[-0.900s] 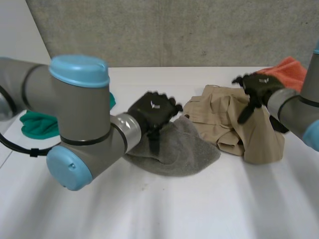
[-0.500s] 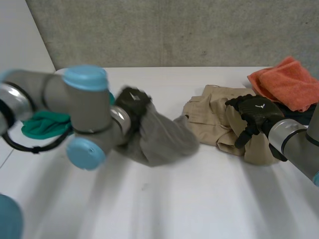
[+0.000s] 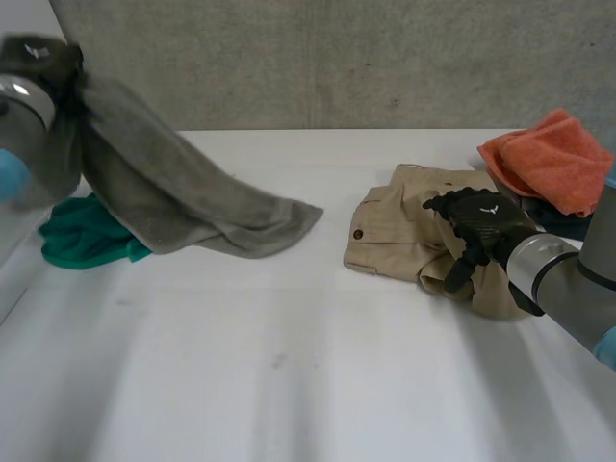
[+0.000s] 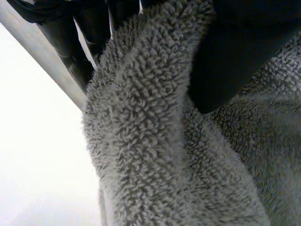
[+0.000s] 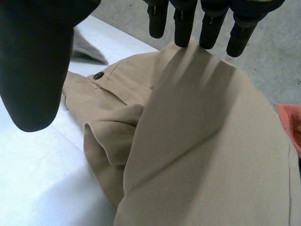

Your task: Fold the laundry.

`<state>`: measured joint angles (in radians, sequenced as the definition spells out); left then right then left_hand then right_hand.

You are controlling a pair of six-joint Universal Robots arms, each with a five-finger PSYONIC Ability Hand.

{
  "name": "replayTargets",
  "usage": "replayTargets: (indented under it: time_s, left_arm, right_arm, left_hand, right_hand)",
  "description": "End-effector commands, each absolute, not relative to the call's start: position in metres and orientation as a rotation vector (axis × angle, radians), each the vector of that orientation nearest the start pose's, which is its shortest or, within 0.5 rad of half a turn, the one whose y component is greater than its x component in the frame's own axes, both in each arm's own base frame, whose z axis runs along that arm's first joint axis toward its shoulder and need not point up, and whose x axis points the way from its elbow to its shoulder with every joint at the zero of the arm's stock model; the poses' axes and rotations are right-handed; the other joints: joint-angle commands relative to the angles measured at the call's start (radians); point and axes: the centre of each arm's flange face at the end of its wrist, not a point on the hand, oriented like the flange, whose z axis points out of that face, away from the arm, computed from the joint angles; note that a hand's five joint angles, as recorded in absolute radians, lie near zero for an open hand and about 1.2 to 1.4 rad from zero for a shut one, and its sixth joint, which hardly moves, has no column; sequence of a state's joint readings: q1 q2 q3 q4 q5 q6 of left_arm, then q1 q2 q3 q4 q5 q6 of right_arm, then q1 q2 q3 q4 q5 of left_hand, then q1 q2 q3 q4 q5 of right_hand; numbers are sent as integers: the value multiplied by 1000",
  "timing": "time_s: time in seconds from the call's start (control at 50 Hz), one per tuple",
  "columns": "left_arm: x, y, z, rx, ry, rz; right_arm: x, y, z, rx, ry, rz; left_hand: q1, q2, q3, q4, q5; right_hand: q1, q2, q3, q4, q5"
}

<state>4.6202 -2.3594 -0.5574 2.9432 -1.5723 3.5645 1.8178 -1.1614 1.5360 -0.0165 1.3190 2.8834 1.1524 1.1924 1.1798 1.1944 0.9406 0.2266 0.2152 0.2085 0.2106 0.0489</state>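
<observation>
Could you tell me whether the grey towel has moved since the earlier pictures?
Yes. The left hand has carried the grey towel leftward, away from the tan trousers and toward the green cloth.

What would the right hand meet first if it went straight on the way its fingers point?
The khaki garment. The right hand points its fingers at a raised fold of it, and the tips look right at the cloth, though whether they touch is unclear.

wall (image 3: 385,58): grey rough concrete, behind far edge | table (image 3: 308,385): white, plain top | light: soft, even
</observation>
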Motion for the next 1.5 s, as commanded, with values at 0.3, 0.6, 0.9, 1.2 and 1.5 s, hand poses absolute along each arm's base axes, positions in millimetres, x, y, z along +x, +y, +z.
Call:
replayTargets:
  time_s: [0.3,0.6,0.9,1.2,1.5]
  left_arm:
    - [-194,-457,215,821,1967,-1836]
    - [-270,-402,158,1324,2105,-1757]
    - [-263,-440,136,1195,1983,-1662]
    - [-164,-495,248,407,1779,-1974]
    - [-195,-467,218,719,1878,-1769]
  right_arm:
    - [238,-298,175,-872,2297,-1647]
    - [241,-298,160,-913,2329,-1609]
    - [234,-303,158,-918,2356,-1620]
    - [240,-297,164,-932,2332,-1625]
    - [237,-300,206,-914,2276,-1746]
  left_hand:
    - [-978,-1018,-1005,-1020,-941]
    - [-978,-1018,-1005,-1020,-941]
    - [244,204,217,202,281]
    - [244,204,217,202,281]
    - [-978,-1018,-1005,-1020,-941]
  right_hand:
    - [-52,-41,-34,-36,-49]
    - [-52,-41,-34,-36,-49]
    - [-52,-41,-34,-36,-49]
    - [-52,-41,-34,-36,-49]
    - [-52,-41,-34,-36,-49]
